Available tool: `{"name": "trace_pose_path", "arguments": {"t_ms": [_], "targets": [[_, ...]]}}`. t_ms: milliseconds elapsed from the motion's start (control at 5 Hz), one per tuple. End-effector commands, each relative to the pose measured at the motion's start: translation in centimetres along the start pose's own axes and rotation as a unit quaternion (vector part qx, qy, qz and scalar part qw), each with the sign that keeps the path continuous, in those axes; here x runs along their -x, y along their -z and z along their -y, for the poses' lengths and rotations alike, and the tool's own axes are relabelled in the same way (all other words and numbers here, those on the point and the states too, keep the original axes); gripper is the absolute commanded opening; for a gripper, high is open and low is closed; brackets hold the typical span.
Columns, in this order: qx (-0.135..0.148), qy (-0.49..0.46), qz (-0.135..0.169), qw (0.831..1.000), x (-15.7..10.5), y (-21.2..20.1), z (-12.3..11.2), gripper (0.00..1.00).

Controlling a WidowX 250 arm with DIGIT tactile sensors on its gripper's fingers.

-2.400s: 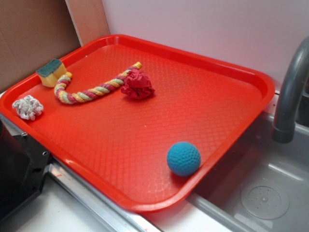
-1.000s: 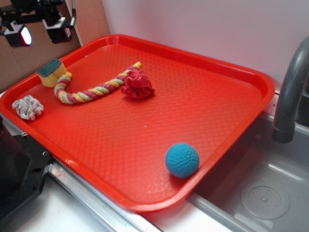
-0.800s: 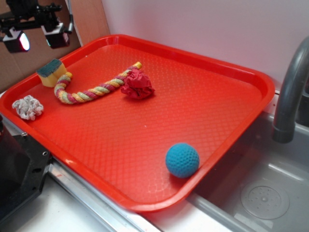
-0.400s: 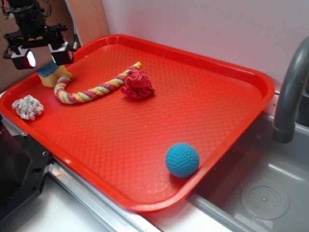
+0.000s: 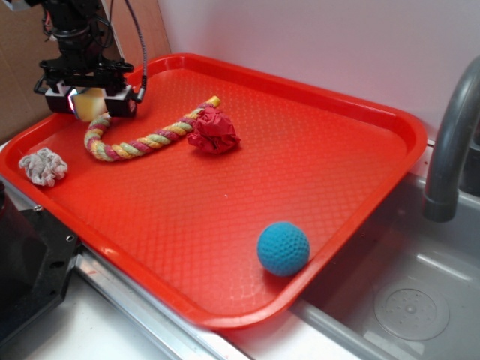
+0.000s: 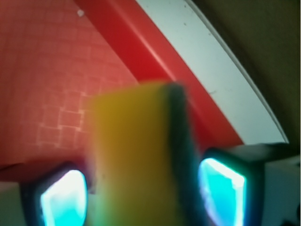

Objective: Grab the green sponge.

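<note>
Wrist view: green sponge [image 6: 141,155] between fingers of tool [image 5: 91,103], spread wide; contact unclear.

The tray [image 5: 360,112] looks like glossy red plastic with a fine diamond-textured floor. The green sponge [image 6: 136,155] is matt yellow foam with a coarse dark green layer. The rope [image 5: 142,141] is twisted cord; the ball [image 5: 283,248] is knitted teal yarn. The faucet [image 5: 450,150] is smooth grey metal.
</note>
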State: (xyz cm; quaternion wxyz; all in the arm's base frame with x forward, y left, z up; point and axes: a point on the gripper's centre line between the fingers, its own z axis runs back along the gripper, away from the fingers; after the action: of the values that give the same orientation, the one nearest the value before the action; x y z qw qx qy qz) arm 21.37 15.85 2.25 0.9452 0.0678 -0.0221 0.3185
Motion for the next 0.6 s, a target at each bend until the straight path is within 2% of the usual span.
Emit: {"name": "trace_pose_path", "arguments": {"t_ms": [0,400], "targets": [[-0.031,0.029,0.021,0.999,-0.19,0.06,0.06,0.00],[-0.041,0.044,0.019,0.998,-0.11,0.00,0.28,0.00]]}}
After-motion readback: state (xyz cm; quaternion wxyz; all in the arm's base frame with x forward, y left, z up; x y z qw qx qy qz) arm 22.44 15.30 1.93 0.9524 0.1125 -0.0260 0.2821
